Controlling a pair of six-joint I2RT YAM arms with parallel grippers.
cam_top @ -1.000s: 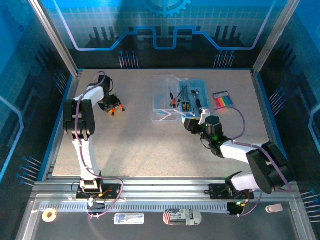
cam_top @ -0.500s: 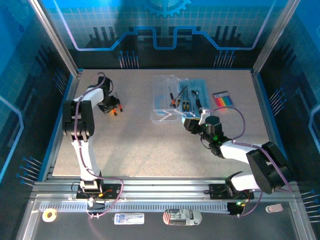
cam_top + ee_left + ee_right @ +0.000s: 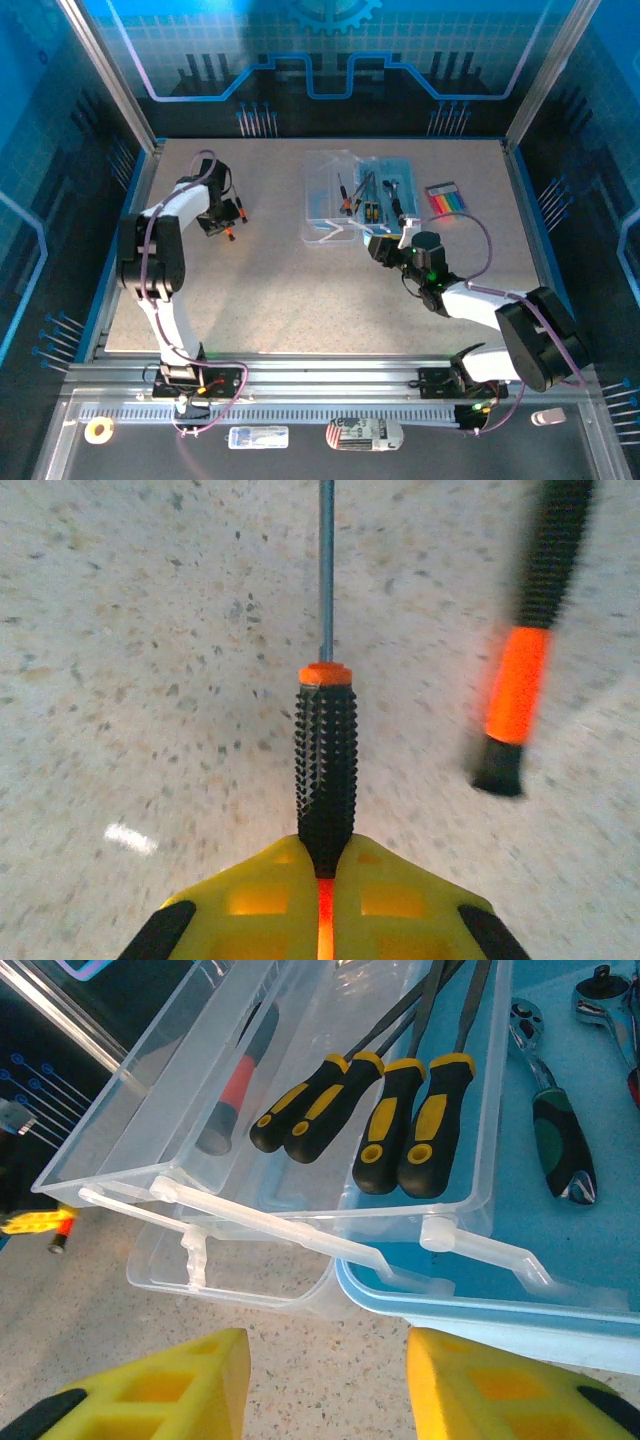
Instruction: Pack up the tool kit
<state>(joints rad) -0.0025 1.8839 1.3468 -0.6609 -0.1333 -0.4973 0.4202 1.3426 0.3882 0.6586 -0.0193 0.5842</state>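
Your speckled counter (image 3: 300,280) carries the open tool kit case (image 3: 330,195) at its far middle. The case is a clear tray (image 3: 150,1150) set against a blue one. Yellow-handled drivers (image 3: 400,1130) lie in the clear tray and a ratchet (image 3: 560,1140) lies on the blue. Your right gripper (image 3: 328,1360) sits just short of the case's near edge, its fingers parted with nothing between them. Well off to the left, your left gripper (image 3: 325,865) has its fingers closed tight on the black knurled handle of a screwdriver (image 3: 326,750), with the shaft pointing away over the counter. A second, orange-banded screwdriver (image 3: 520,695) shows near it on the right, blurred.
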